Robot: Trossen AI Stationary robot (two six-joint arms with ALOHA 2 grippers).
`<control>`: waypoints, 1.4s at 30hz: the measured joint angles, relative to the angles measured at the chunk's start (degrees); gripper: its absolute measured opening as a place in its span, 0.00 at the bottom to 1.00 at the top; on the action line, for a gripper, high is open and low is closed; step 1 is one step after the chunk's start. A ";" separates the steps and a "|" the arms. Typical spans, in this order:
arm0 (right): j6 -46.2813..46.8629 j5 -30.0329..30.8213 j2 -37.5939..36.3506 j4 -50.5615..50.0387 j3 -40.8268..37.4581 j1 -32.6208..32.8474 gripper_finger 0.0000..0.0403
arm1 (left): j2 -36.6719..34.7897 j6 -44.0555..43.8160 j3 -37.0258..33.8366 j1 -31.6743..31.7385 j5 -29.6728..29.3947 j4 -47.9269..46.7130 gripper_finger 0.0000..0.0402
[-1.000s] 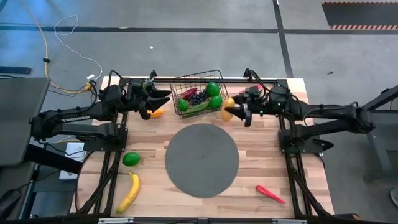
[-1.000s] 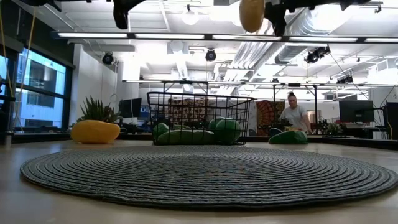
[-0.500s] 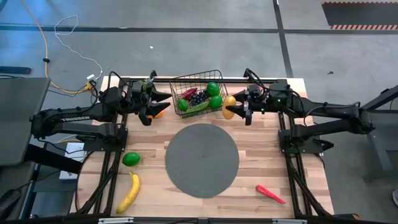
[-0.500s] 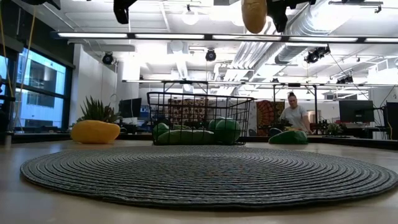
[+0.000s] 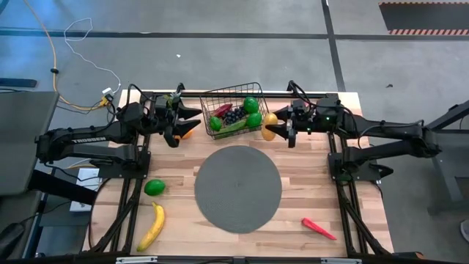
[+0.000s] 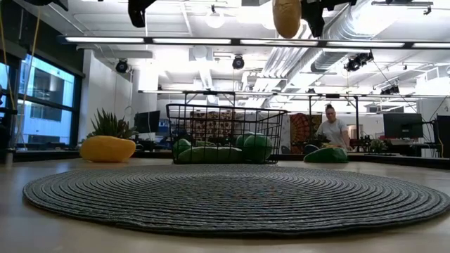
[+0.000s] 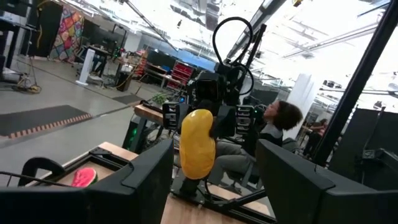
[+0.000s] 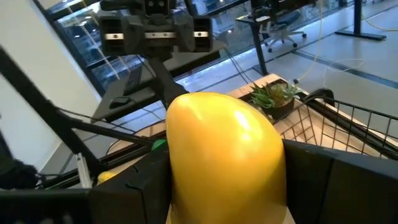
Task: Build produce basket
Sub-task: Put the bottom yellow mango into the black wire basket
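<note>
Presently the right pincer (image 5: 277, 129) hangs just beside the right side of the basket (image 5: 236, 110), raised off the surface (image 5: 308, 191), pinching a yellow piece (image 5: 270, 126) between its fingers; the right wrist view shows this piece filling the gap between both dark fingers. The left pincer (image 5: 187, 121) hangs just beside the basket's left side, spread apart and holding nothing, with an orange-yellow piece (image 5: 186, 133) lying on the surface below it. The basket stands at the far edge of the surface, behind the round grey mat (image 5: 238, 188). Inside the basket lie three green limes (image 5: 251, 105), dark grapes (image 5: 233, 115), a cucumber (image 5: 231, 126) and a red piece (image 5: 221, 111). Well apart from the basket, on the near left of the surface, a lime (image 5: 154, 188) and a banana (image 5: 152, 226) lie close together. A red chilli (image 5: 318, 229) lies near the front right corner, also well apart from the basket.
</note>
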 joint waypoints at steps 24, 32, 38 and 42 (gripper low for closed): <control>-5.89 1.01 53.72 -38.29 49.66 -13.66 0.54 | 0.00 -0.04 0.00 0.00 -0.11 0.02 0.54; -2.27 1.41 64.64 -38.40 54.33 -13.90 0.55 | 0.00 -0.01 0.00 0.00 -0.11 -0.10 0.54; 2.06 6.31 66.02 -40.97 54.34 -13.84 0.55 | 0.00 0.02 0.00 0.00 -0.11 -0.40 0.54; 5.60 8.88 66.01 -42.79 54.33 -13.90 0.55 | 0.00 0.04 0.00 0.00 -0.11 -0.42 0.54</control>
